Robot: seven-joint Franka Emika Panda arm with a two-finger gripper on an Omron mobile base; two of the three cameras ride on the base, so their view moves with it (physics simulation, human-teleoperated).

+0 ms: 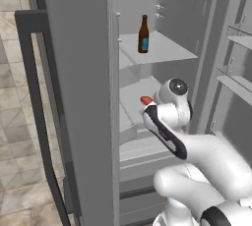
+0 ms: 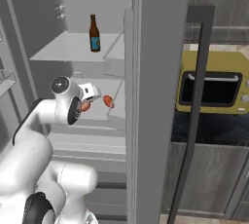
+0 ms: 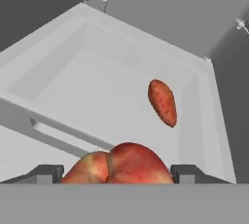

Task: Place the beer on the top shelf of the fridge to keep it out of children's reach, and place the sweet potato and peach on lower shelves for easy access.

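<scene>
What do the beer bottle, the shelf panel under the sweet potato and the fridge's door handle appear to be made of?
The beer: looks like dark-brown glass, glossy, with a blue-teal paper-like label. The lower shelf under the sweet potato: pale grey, matte and plain with a raised rim; plastic or coated metal, hard to tell in this render. The handle of the fridge: dark, smooth bar, probably painted metal or plastic.

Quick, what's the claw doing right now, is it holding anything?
Claw: jaws wide, one on each side of the peach, over the lower shelf; whether it grips the peach cannot be told.
</scene>
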